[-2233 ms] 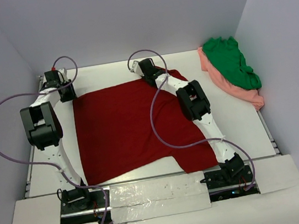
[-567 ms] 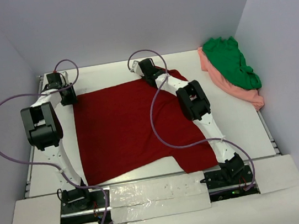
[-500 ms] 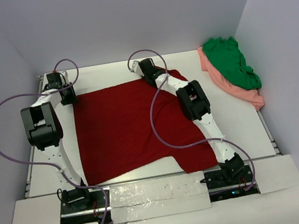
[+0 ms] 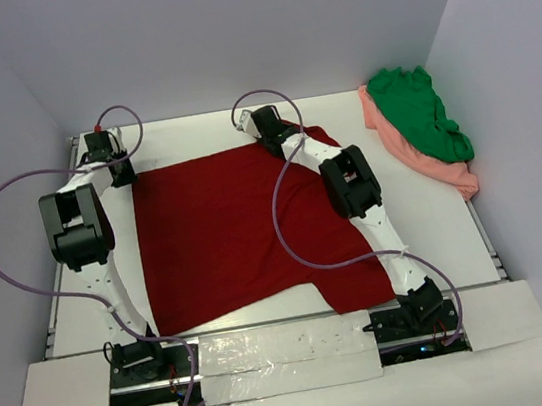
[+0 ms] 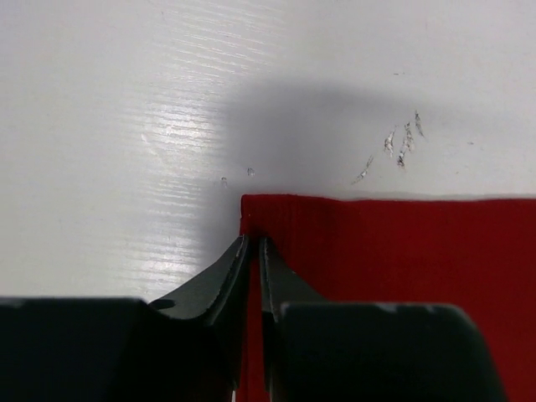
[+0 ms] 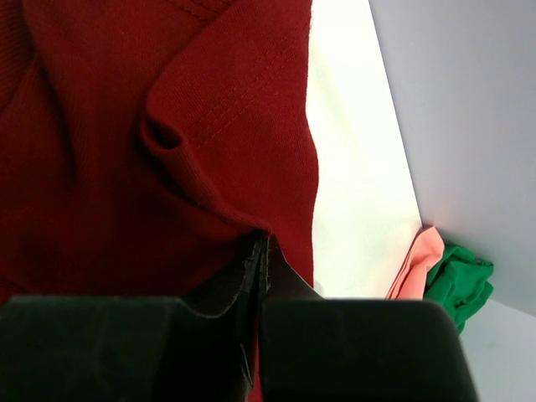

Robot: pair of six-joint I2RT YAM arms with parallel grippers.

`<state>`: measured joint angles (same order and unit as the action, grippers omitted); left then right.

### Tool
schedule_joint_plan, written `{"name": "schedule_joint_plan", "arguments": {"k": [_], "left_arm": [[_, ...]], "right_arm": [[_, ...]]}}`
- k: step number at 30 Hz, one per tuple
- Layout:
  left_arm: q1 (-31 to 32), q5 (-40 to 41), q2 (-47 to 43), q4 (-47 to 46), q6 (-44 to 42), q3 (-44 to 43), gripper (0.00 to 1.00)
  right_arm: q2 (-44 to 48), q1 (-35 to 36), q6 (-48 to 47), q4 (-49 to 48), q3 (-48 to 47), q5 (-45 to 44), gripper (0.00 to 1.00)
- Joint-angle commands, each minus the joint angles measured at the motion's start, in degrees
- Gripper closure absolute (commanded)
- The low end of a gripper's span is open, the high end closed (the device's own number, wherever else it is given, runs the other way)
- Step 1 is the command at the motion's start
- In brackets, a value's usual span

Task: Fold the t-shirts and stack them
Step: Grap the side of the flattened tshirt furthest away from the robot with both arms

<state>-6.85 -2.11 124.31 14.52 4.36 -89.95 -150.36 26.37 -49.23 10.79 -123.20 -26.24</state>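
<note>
A white table (image 4: 424, 212) is covered mid-way by the dark red t-shirt (image 4: 216, 241), spread flat. The green t-shirt (image 4: 426, 121) and salmon pink t-shirt (image 4: 427, 166) are heaped at its far right edge. The red shirt's far left corner is pinched by the left gripper (image 5: 254, 243) and a far right fold by the right gripper (image 6: 261, 239), both clenched on cloth. The left bite is taken at the very corner, so it could be lost on lifting and the fold dragged askew.
</note>
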Motion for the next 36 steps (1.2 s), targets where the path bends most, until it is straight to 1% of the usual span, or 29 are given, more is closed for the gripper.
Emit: {"name": "schedule_joint_plan", "arguments": {"k": [1, 3, 7, 9, 10, 13, 16, 27, 36], "left_arm": [[0.17, -0.09, 1.28, -3.01, 0.74, -0.23, 0.82], [0.26, -0.26, 1.55, -2.40, 0.82, -0.83, 0.85], [0.26, -0.35, 1.90, -2.40, 0.65, -1.01, 0.83], [0.26, -0.35, 2.69, -1.52, 0.30, -1.97, 0.84], [0.26, -0.26, 2.86, -1.17, 0.38, -2.24, 0.88], [0.17, -0.18, 2.69, -1.69, 0.38, -1.98, 0.96], [0.35, -0.61, 1.29, -3.36, 0.65, -0.58, 0.99], [0.35, -1.49, -7.06, -8.46, 1.18, 5.49, 1.00], [0.44, -1.50, -9.44, -8.99, 0.74, 7.86, 1.00]], "right_arm": [[3.41, -0.09, 1.07, 0.90, 0.76, 1.01, 1.00], [3.59, -0.09, 1.16, 0.90, 0.68, 1.10, 1.00], [3.59, 0.00, 1.16, 1.25, 0.33, 1.10, 1.00], [3.67, 0.00, 1.33, 1.43, 0.24, 1.19, 1.00], [3.76, 0.00, 1.33, 1.34, 0.32, 1.19, 1.00], [3.94, 0.26, 1.42, 1.34, 0.59, 1.19, 1.00], [4.29, 0.35, 1.60, 1.43, 1.11, 1.37, 1.00], [6.66, 0.35, 3.18, 1.43, 2.87, 1.54, 1.00], [11.49, 0.35, 5.73, 2.31, 4.90, 1.72, 1.00]]}}
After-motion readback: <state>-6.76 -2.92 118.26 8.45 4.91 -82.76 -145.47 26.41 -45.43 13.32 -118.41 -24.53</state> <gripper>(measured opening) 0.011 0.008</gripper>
